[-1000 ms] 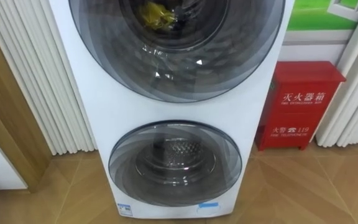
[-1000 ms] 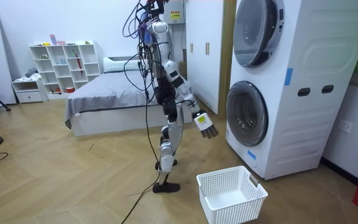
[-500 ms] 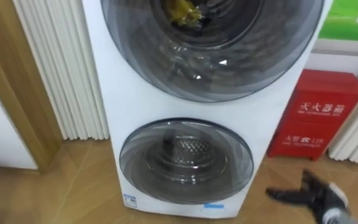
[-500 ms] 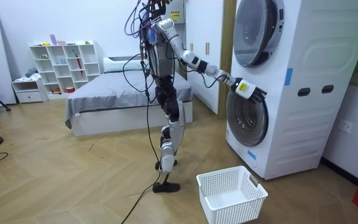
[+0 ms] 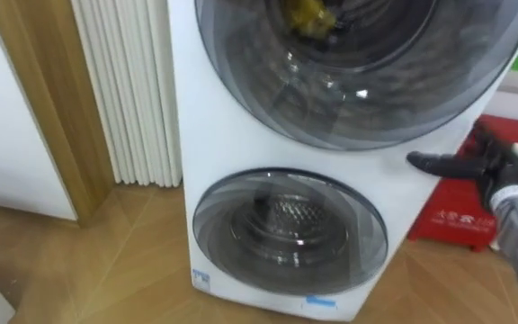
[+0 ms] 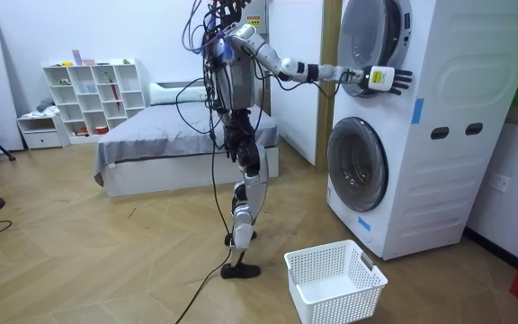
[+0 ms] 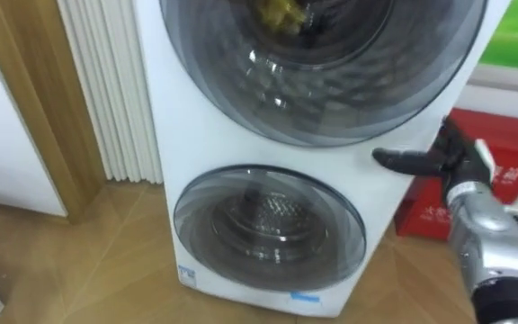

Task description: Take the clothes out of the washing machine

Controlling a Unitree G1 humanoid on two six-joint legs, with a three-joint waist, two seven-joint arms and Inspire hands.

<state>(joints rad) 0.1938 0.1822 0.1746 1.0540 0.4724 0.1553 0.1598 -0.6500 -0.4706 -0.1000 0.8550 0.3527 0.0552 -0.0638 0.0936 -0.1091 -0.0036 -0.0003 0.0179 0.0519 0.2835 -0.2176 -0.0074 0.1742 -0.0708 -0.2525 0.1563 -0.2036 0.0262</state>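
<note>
The robot stands upright on the wooden floor (image 6: 106, 261) facing a tall white washing machine (image 6: 439, 135) with two round glass doors, one above the other. Its right arm is stretched out level toward the upper door (image 5: 367, 63), and the right hand (image 5: 497, 166) is at that door's lower right edge, in front of the white panel. The fingers (image 5: 434, 164) are released and straight, pointing across toward the glass and grasping nothing; whether they touch the machine cannot be told.

The task's thing, a yellow garment (image 5: 308, 13), lies inside the upper drum behind the closed glass, near the top of the eye views and well apart from the hand. Through the lower door (image 5: 290, 236) a perforated metal drum shows.

Just right of the machine a red cabinet (image 5: 461, 220) stands on the floor against the wall, partly behind the hand. On the machine's left hangs a white pleated curtain (image 5: 138, 90), and beside that is a wooden door frame (image 5: 43, 99).

In the room view a white laundry basket (image 6: 335, 281) sits on the floor near the machine's foot – between the robot and the machine. Behind the robot are a bed (image 6: 169, 144) and a white shelf unit (image 6: 93, 90)
</note>
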